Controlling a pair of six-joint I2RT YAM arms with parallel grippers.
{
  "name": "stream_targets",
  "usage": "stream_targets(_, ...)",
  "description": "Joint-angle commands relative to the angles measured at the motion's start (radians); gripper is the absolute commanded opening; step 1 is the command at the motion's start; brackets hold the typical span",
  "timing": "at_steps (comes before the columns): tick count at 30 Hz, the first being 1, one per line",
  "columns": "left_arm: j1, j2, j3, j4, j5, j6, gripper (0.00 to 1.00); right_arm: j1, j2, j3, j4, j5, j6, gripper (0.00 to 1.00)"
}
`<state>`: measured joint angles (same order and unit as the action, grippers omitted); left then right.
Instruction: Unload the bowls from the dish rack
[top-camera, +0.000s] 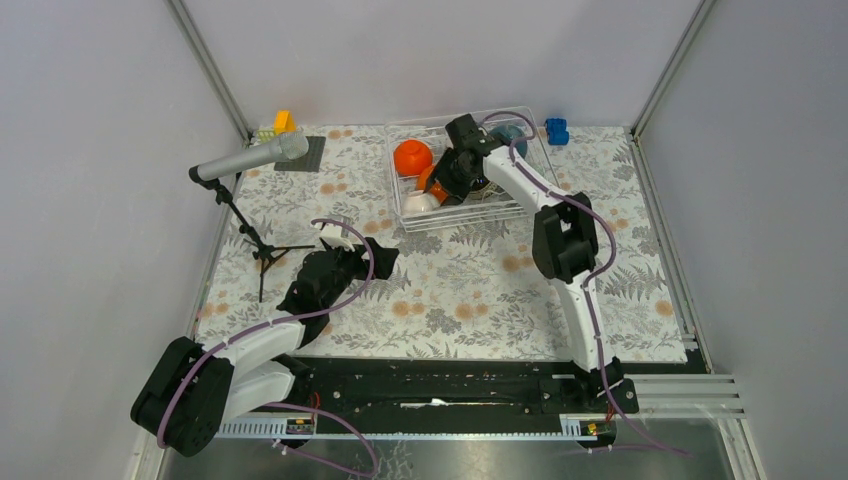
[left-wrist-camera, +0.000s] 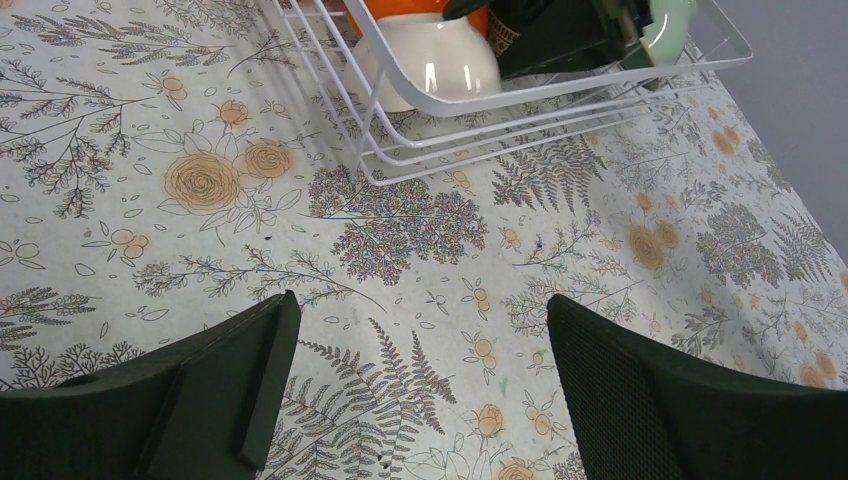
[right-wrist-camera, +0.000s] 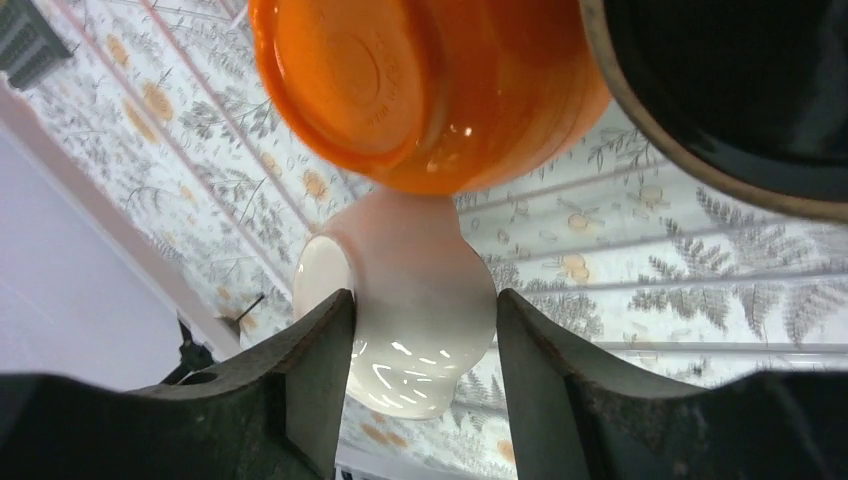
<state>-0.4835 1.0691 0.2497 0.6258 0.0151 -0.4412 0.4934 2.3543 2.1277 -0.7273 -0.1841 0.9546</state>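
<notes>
- The right gripper (right-wrist-camera: 422, 312) is inside the dish rack (top-camera: 520, 206) and is clamped on both sides of the cream bowl (right-wrist-camera: 405, 270).
- This bowl lies on its side, touching an orange bowl (right-wrist-camera: 420, 90), next to a dark bowl (right-wrist-camera: 740, 90).
- The left gripper (left-wrist-camera: 420, 320) hangs over the table (left-wrist-camera: 400, 230) with its fingers wide apart.

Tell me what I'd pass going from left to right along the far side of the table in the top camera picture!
First the small yellow toy block → bright orange round bowl, sitting in the clear wire dish rack → small blue toy block.
</notes>
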Motion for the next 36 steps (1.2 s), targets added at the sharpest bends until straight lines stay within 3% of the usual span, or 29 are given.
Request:
stream_targets(1, -0.004, 0.000, 0.040, 0.034, -0.012, 0.016, 0.99, 0.008, -0.182, 0.035, -0.046, -0.002, 0.034, 0.50)
stream_targets(12, -0.004, 0.003, 0.040, 0.032, -0.012, 0.018, 0.99, 0.007, -0.196, 0.026, -0.048, 0.100, -0.063, 0.49)
stream_targets(17, -0.004, 0.007, 0.040, 0.033, -0.012, 0.019, 0.99, 0.007, -0.231, 0.015, -0.015, 0.154, -0.229, 0.46)
stream_targets(25, -0.004, 0.001, 0.039, 0.034, -0.012, 0.018, 0.99, 0.009, -0.314, -0.085, 0.114, 0.090, -0.544, 0.40)
stream_targets(36, -0.004, -0.002, 0.037, 0.071, 0.062, -0.051, 0.99, 0.008, -0.458, -0.236, 0.294, 0.138, -0.607, 0.40)
